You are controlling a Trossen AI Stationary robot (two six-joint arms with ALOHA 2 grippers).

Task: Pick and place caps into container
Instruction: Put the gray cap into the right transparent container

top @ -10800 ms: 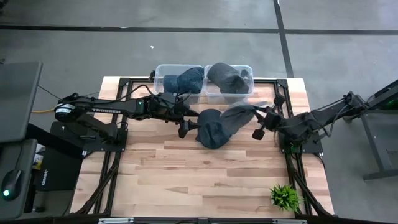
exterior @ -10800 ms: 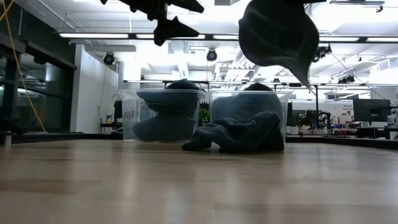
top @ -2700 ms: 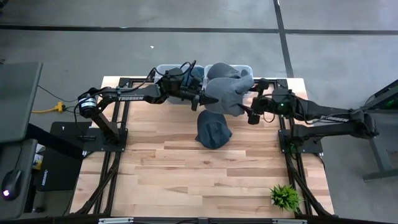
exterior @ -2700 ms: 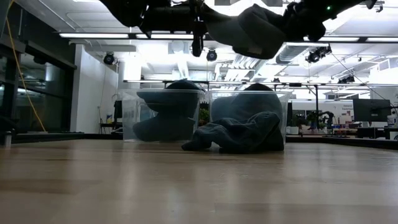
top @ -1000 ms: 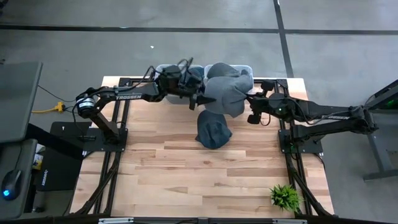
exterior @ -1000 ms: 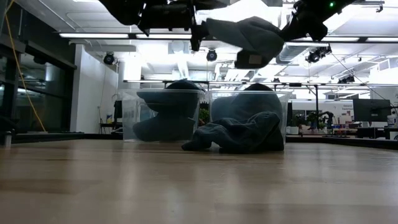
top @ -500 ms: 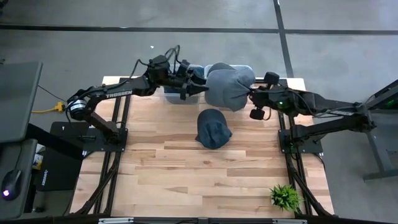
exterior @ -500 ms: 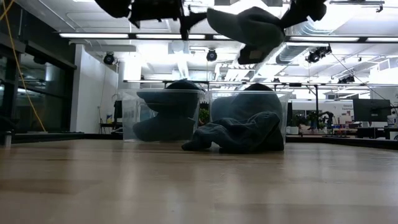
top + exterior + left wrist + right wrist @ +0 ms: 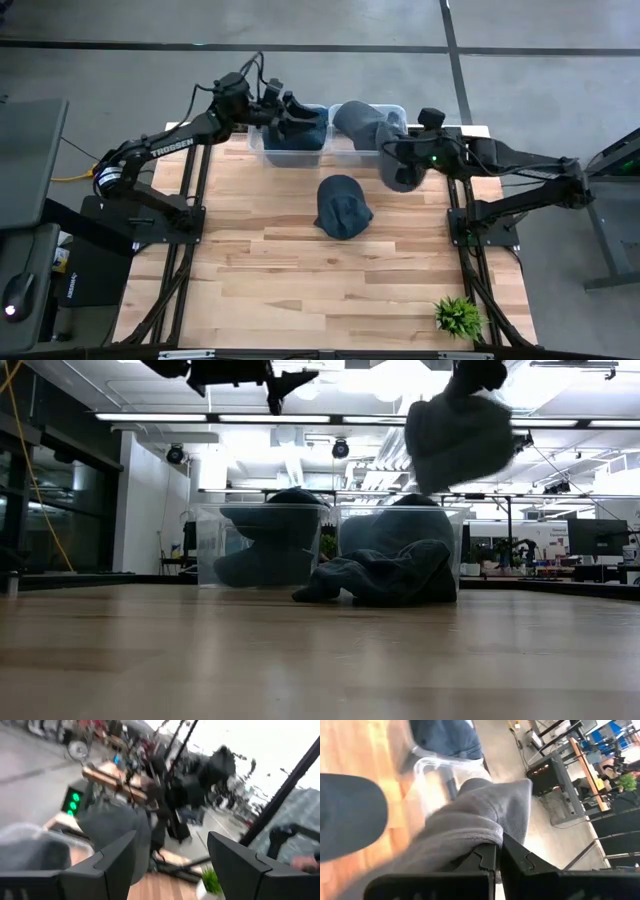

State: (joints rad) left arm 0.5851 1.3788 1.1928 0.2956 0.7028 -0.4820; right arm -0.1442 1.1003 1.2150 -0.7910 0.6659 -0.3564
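Right gripper [image 9: 392, 152]: jaws clamped on grey cap [image 9: 400, 168], upper right.
Left gripper [image 9: 293, 107]: jaws apart, empty.
Advice: centre over right container [image 9: 397, 110] before release.

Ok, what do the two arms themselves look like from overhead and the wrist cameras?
Both are dark, slim, jointed arms with black cables looped along them. The left arm carries white TROSSEN lettering; the right arm shows a small green light. The left end effector has two flat, angular dark fingers.
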